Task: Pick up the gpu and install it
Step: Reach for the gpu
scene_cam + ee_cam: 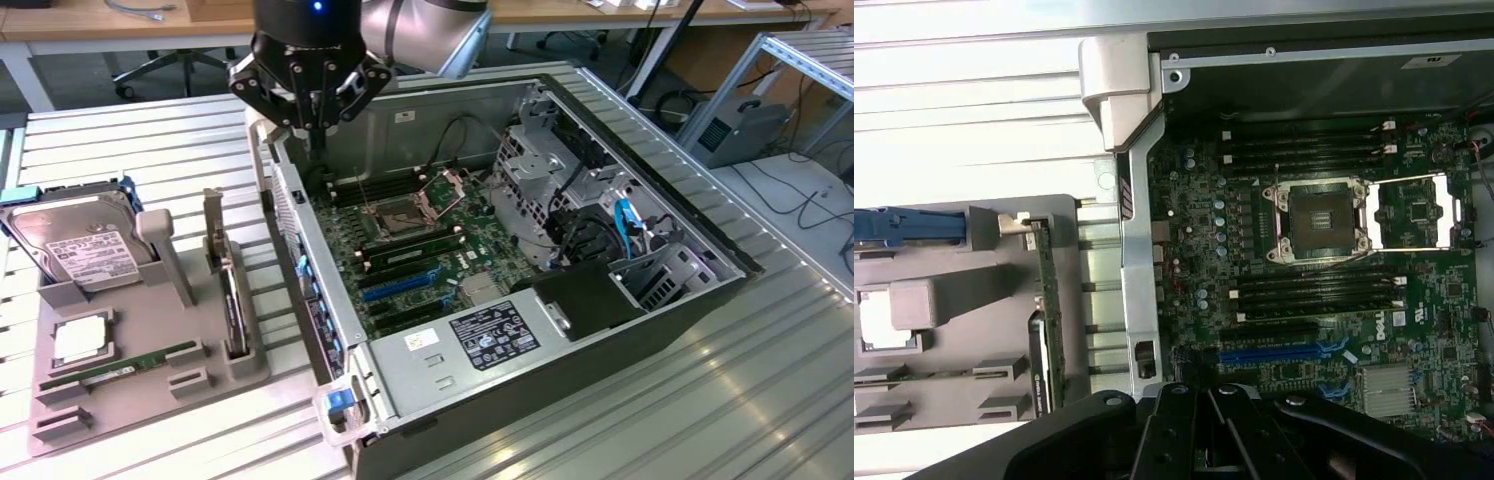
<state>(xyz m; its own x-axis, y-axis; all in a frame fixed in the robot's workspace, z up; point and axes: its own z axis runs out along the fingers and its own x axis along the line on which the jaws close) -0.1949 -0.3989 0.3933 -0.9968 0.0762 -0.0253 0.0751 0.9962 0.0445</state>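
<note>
The pick-up has not begun, by my reading: the pincer (315, 140) is closed on nothing, hanging at the upper middle of the exterior view over the far left corner of the open case (400, 115), well apart from the gpu (235, 310). The gpu stands on edge in a slot along the right side of the grey tray (134, 400), at the lower left of that view, just beside the case's left wall. Taking it calls for opened jaws lined up across the card's thin top edge, and a straight lift to clear the slot. Counted: one gpu, one hard drive (83, 250), one CPU (83, 340) and one RAM stick (120, 365) on one tray, one case with one motherboard (427, 260) showing one blue slot (400, 287), all on one bench (134, 150).
</note>
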